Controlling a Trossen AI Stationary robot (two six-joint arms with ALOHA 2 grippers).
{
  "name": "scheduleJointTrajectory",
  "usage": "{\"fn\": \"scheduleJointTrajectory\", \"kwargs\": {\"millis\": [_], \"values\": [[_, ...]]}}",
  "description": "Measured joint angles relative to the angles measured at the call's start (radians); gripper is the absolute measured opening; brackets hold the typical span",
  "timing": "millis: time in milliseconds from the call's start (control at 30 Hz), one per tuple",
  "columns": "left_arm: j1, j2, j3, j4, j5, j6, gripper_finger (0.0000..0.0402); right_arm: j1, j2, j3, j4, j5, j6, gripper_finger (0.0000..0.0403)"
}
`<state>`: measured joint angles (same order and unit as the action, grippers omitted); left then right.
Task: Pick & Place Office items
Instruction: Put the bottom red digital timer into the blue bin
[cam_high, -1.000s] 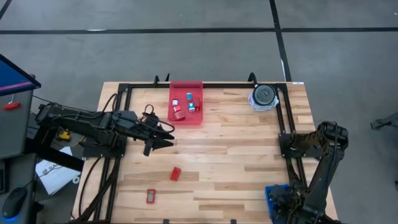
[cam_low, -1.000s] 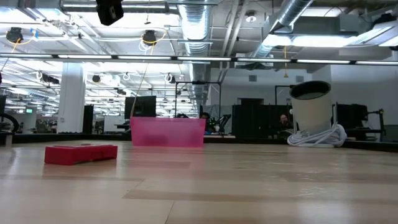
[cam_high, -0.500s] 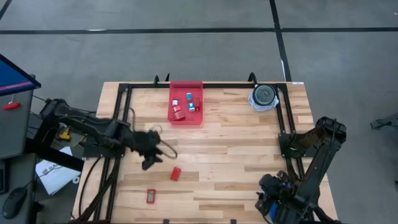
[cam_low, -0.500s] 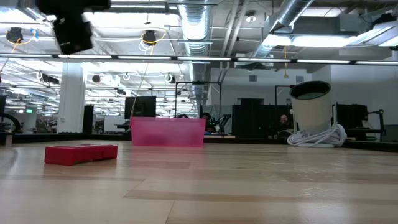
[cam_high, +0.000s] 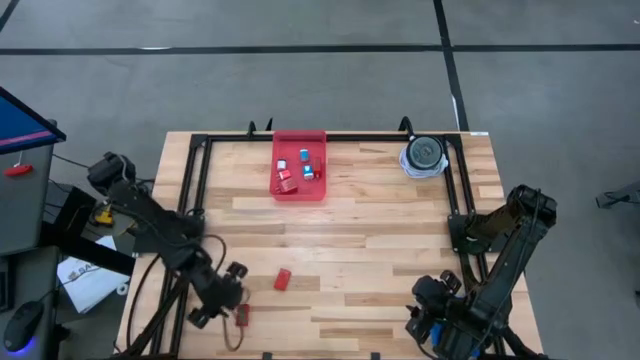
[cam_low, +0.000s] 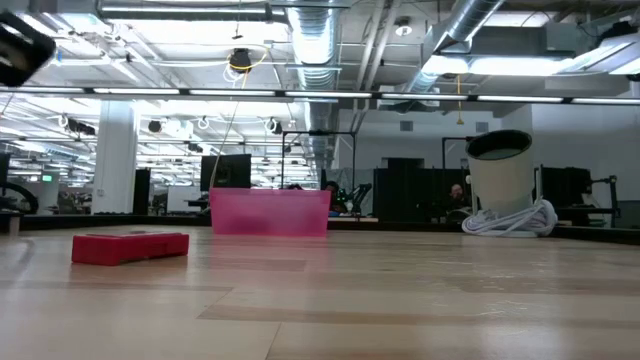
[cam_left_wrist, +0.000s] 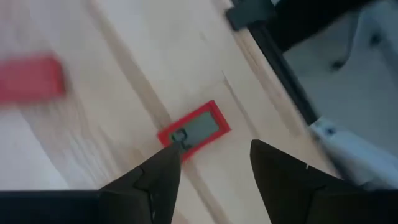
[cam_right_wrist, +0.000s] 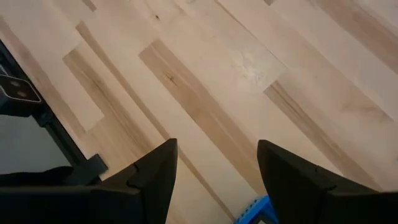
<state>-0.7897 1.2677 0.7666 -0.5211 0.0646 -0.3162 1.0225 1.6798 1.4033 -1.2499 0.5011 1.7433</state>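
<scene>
A flat red-framed piece with a grey face (cam_left_wrist: 194, 130) lies on the wood near the table's near-left corner (cam_high: 242, 316). My left gripper (cam_left_wrist: 211, 167) hovers just over it, open, one fingertip in line with its corner; in the high view the left gripper (cam_high: 226, 297) is beside it. A red block (cam_high: 282, 279) lies flat a little farther right and also shows in the low view (cam_low: 130, 247). Several small red and blue pieces rest inside the red tray (cam_high: 299, 165) at the far edge. My right gripper (cam_right_wrist: 217, 168) is open above bare wood near the near-right corner (cam_high: 428, 318).
A round grey-and-white disc-like object (cam_high: 424, 155) stands at the far right and shows in the low view (cam_low: 503, 186). A blue tray's edge (cam_right_wrist: 252, 211) peeks out under my right gripper. Black frame rails (cam_high: 196, 190) run along the table's left, far and right sides.
My left gripper has swung from beside the red tray toward the near-left corner, passing the red block, and now sits over the flat red-framed piece. My right arm has shifted a little toward the table's left along the near edge. No piece has moved.
</scene>
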Motion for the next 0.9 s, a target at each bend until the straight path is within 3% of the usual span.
{"fn": "scheduleJointTrajectory", "kwargs": {"millis": [200, 367, 567, 900], "values": [[-0.037, 0.067, 0.000, 0.067, -0.120, 0.286, 0.0219, 0.003, 0.000, 0.000, 0.009, 0.002, 0.034, 0.0214], [-0.010, 0.142, 0.000, 0.101, -0.086, 0.411, 0.0256, -0.001, 0.000, 0.000, 0.021, 0.002, 0.047, 0.0214], [-0.009, 0.201, 0.000, 0.111, -0.063, 0.505, 0.0278, -0.004, 0.000, 0.000, 0.031, 0.001, 0.067, 0.0214], [-0.034, 0.244, -0.036, 0.127, -0.036, 0.579, 0.0269, -0.010, 0.000, 0.000, 0.020, 0.002, 0.072, 0.0214]]}}
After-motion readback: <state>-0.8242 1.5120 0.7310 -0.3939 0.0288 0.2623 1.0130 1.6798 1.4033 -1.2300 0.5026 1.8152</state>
